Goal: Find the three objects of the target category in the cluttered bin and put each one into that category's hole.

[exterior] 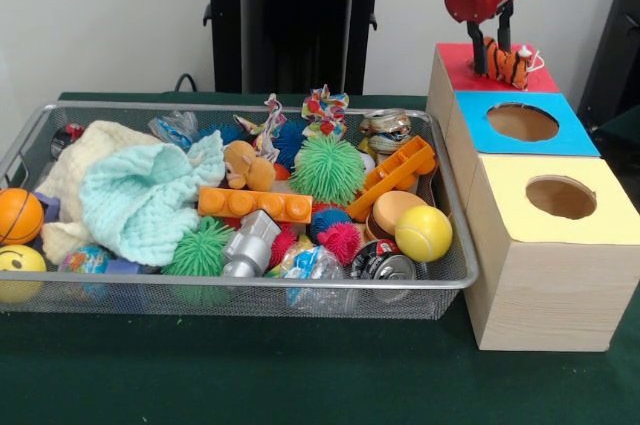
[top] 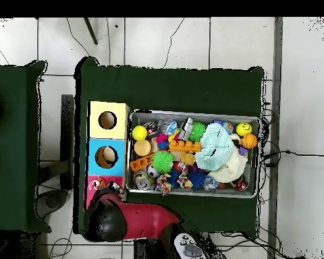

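Observation:
My gripper [exterior: 492,60] hangs over the red-topped box [exterior: 455,63] at the far right and is open around the orange black-striped tiger [exterior: 511,66]. The tiger sits low over the red top and hides its hole. The wire mesh bin [exterior: 250,283] is full of toys. The tan-brown plush [exterior: 246,166] lies in its middle, beside the mint knitted cloth [exterior: 150,200]. The yellow duck does not show. In the overhead view the arm [top: 124,219] covers part of the red box [top: 90,197].
The blue-topped box [exterior: 575,140] and the yellow-topped box [exterior: 610,220] stand in a row in front of the red one, right of the bin. The bin holds spiky green balls [exterior: 327,169], an orange brick [exterior: 255,205], a yellow ball [exterior: 423,233], cans and a basketball [exterior: 18,215].

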Controlling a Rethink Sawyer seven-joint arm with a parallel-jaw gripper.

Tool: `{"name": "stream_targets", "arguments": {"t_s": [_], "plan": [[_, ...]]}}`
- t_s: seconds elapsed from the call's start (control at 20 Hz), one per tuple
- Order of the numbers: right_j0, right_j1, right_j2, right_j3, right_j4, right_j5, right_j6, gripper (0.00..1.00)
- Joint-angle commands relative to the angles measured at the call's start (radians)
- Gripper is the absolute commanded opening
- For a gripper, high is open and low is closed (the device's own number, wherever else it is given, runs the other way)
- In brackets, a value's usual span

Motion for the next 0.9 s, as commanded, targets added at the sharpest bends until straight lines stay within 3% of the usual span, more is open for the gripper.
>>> {"name": "stream_targets", "arguments": {"t_s": [0.05,0.2,0.35,0.55,0.9], "plan": [[-0.008,0.01,-0.036,-0.12,0.008,0.072,0.203,1.0],[0.019,0.044,-0.074,-0.131,0.003,0.063,0.198,1.0],[0.025,0.034,-0.078,-0.128,0.014,0.089,0.204,1.0],[0.03,0.004,-0.079,-0.129,0.029,0.128,0.21,1.0],[0.047,-0.095,-0.072,-0.132,0.087,0.309,0.258,1.0]]}}
